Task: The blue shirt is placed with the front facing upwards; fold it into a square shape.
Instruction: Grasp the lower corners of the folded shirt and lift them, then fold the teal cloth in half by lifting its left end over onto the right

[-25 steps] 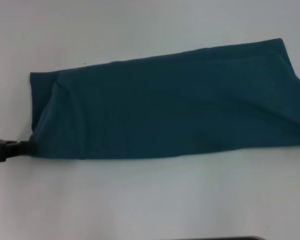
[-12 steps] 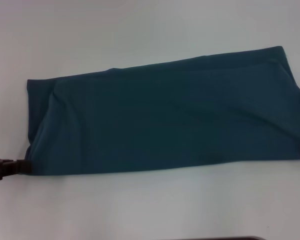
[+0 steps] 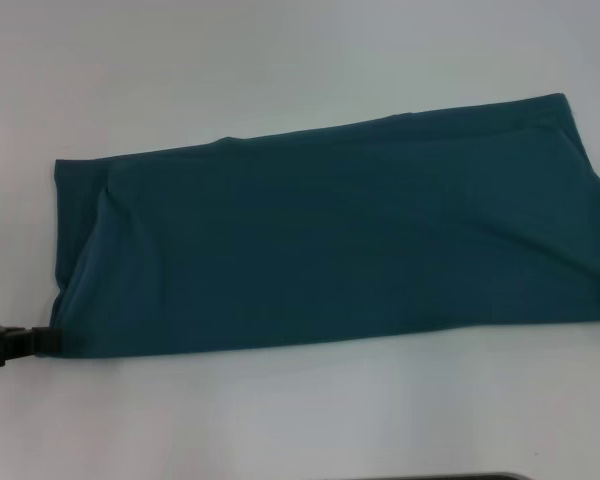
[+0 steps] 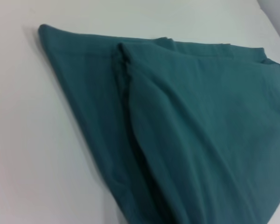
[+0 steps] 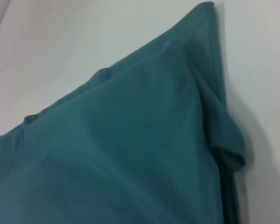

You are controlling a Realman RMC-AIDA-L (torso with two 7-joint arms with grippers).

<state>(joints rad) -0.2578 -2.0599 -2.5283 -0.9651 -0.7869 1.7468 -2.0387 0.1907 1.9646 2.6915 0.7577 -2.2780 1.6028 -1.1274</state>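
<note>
The left gripper point(image 3: 40, 340) pinches the blue shirt point(image 3: 330, 250) at its near-left corner; the drag should stay low across the worktop point(image 3: 280, 70); right fingers unseen.

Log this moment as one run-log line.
blue shirt: long folded band on the white table, not yet square | left tool: at near-left corner | right arm: out of view

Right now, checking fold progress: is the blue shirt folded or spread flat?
Folded: the blue shirt lies as a long doubled band, layered edges showing, not yet square.

Head view overhead, wrist views close, sharing the blue shirt point(image 3: 330, 250)
</note>
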